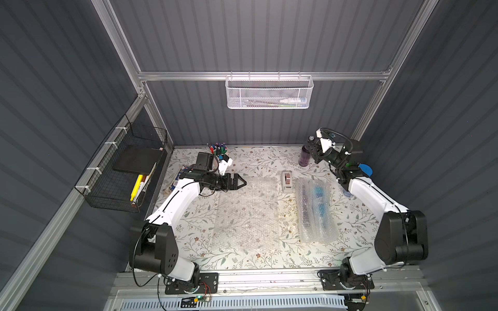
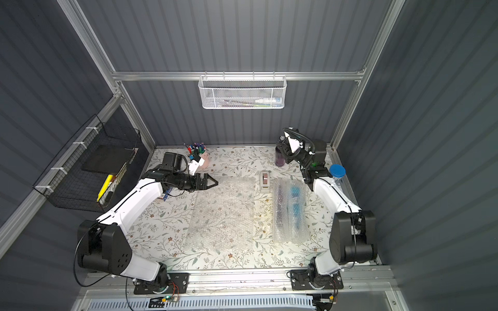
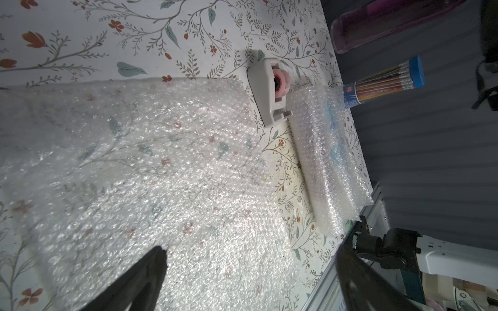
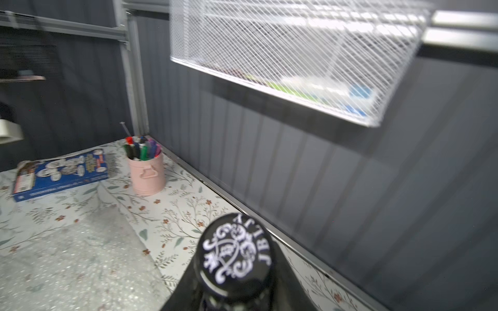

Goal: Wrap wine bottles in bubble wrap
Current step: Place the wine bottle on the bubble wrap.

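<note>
The bubble wrap (image 1: 248, 212) is clear, shiny plastic with a bubbled texture. The tabletop (image 1: 350, 229) has a matt covering with a floral print. The tape dispenser (image 3: 262, 88) is smooth grey plastic. The purple bottle (image 1: 304, 160) is translucent and glossy; its cap (image 4: 237, 258) is glossy black with white print. The hanging basket (image 1: 269, 93) is white metal mesh. The frame rail (image 1: 188, 76) is bare metal.

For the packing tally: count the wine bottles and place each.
3. An upright purple bottle at the table's far edge, in the right gripper; a wrapped purple bottle and wrapped blue bottle lying side by side beside the tape dispenser.
</note>
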Tool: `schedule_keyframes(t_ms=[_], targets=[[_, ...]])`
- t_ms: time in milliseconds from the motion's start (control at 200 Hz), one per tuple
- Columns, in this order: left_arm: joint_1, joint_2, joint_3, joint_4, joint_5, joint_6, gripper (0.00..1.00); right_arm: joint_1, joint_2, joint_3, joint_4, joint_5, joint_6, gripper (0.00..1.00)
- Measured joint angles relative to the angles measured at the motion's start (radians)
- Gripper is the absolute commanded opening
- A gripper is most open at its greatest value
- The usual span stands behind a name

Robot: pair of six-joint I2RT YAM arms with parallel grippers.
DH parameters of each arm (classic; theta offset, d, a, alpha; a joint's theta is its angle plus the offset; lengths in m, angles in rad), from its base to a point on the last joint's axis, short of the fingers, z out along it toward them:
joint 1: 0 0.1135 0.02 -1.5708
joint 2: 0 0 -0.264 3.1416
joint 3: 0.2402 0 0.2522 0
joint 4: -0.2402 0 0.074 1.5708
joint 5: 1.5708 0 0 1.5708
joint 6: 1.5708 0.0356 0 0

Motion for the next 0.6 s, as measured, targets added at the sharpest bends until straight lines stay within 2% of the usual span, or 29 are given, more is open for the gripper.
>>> schedule_keyframes(t_ms=[280,475,600], targets=[[0.043,-0.046,0.0,-0.054,0.001,0.006,0.99,0.28,-0.2,-0.093,-0.214,-0.018,-0.054,0.04],[0.076,-0.077,-0.004,-0.066,0.005,0.006,0.99,0.456,-0.228,-0.192,-0.341,0.029,-0.066,0.03],[0.087,-0.08,-0.023,-0.071,0.012,0.006,1.0,0.527,-0.228,-0.238,-0.402,0.068,-0.068,0.03]])
